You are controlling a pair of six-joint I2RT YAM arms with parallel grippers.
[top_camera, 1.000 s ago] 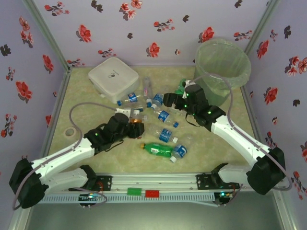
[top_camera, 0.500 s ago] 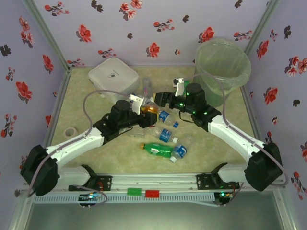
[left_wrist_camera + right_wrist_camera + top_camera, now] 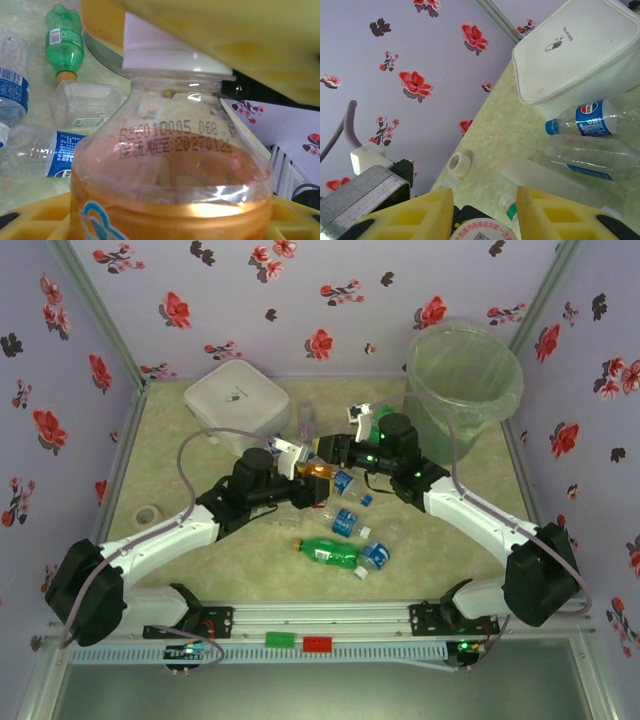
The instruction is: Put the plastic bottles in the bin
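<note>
My left gripper (image 3: 303, 472) is shut on a red-orange bottle (image 3: 318, 470), held above the table's middle. In the left wrist view that bottle (image 3: 170, 170) sits between my yellow pads (image 3: 35, 216), its white cap up. My right gripper (image 3: 333, 452) meets it from the right, and its yellow finger (image 3: 225, 30) lies over the cap. In the right wrist view the cap (image 3: 482, 231) is flanked closely by both fingers of the right gripper (image 3: 485, 215). Other plastic bottles lie below: a green one (image 3: 330, 553) and blue-labelled ones (image 3: 345, 522). The bin (image 3: 463, 380) stands far right.
A white square box (image 3: 237, 400) sits at the back left, seen also in the right wrist view (image 3: 575, 50). A tape roll (image 3: 147, 514) lies near the left edge. Clear bottles (image 3: 592, 119) lie beside the box, and a green bottle (image 3: 64, 40) lies behind.
My left arm lifted the red-orange bottle up and to the right. My right gripper swung left to it and closed from wide open onto its cap.
</note>
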